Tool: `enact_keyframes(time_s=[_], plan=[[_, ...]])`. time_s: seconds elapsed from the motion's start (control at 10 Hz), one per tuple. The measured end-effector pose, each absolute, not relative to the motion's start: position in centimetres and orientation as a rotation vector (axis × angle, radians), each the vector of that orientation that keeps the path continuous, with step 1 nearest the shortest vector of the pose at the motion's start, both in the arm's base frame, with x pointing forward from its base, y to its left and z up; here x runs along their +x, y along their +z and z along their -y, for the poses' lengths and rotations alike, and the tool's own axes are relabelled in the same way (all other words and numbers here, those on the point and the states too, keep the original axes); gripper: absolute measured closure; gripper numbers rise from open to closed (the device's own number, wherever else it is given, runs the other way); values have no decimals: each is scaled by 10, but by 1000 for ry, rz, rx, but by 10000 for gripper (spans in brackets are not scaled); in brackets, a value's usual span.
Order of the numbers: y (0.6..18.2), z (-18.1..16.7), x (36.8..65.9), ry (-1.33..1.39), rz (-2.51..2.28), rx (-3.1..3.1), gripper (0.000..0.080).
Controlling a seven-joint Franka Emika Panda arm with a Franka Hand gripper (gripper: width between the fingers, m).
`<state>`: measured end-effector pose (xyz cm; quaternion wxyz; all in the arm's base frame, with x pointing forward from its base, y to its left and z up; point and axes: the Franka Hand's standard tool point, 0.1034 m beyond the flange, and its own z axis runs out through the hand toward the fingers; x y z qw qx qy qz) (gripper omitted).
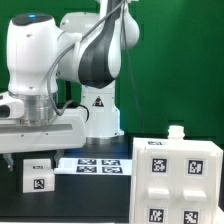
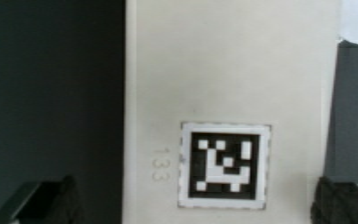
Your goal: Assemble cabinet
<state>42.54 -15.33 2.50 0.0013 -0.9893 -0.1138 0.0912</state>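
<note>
We see the fingers (image 2: 44, 200) spread wide open over a white tagged panel (image 2: 220, 90) lying on the dark bench (image 2: 51, 80).

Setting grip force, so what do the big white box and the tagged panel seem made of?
The box looks like moulded plastic: matte white, rounded edges. The panel is probably the same: smooth matte white, faint moulded-looking digits beside its tag.
</note>
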Motion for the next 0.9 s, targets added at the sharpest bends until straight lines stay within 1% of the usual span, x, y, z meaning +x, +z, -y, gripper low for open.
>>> enact_keyframes(time_s=[0.7, 0.9], plan=[[25, 153, 426, 285, 358, -3106, 151], [35, 140, 427, 345, 315, -3059, 151]])
